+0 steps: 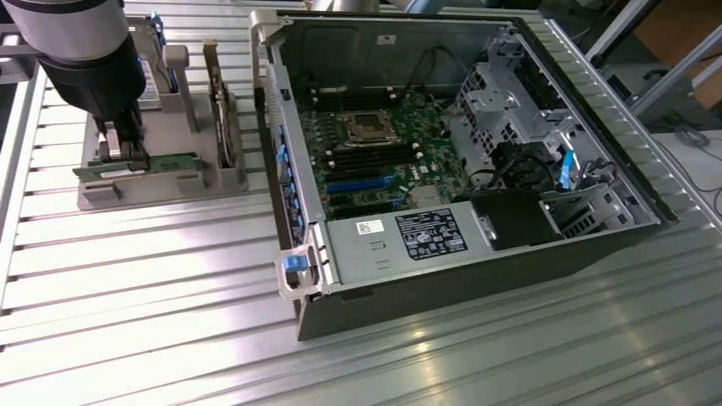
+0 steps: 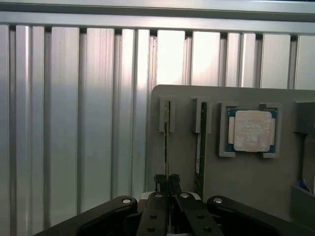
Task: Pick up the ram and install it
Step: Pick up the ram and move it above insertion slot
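Ram (image 2: 167, 142) is held on edge just above a slot of the grey holder (image 2: 236, 182). The gripper (image 2: 167, 184) pinches it near the middle, fingers drawn almost together on the thin board. A second ram (image 2: 201, 147) stands in the holder's next slot, just beside the first. A square processor chip (image 2: 252, 130) lies in a pocket of the holder past that. The holder rests on the slatted metal table (image 2: 74, 123), near the open computer case (image 1: 451, 152).
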Available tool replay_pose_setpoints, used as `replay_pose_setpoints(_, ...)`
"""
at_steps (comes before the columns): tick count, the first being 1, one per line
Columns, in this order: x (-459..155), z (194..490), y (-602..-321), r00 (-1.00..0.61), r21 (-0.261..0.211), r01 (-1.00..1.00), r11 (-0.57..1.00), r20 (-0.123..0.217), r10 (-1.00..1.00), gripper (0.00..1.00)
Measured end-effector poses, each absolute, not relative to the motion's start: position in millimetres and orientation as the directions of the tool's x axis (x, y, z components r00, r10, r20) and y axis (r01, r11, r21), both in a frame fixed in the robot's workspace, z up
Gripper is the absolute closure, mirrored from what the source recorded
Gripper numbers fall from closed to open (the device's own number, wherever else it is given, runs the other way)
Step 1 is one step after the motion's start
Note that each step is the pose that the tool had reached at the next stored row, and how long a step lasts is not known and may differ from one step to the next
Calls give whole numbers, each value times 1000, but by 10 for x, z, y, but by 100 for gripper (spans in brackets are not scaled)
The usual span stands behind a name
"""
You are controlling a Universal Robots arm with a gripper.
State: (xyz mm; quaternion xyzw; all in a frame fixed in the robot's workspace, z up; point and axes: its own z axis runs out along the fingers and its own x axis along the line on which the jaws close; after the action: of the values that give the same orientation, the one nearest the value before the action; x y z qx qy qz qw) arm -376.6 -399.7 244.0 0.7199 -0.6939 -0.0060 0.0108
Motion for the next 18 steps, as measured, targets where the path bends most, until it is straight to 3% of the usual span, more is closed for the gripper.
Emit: replay_pose_setpoints(18,-3766,2547,-3997,37,24,-999,-37,6,-999,88)
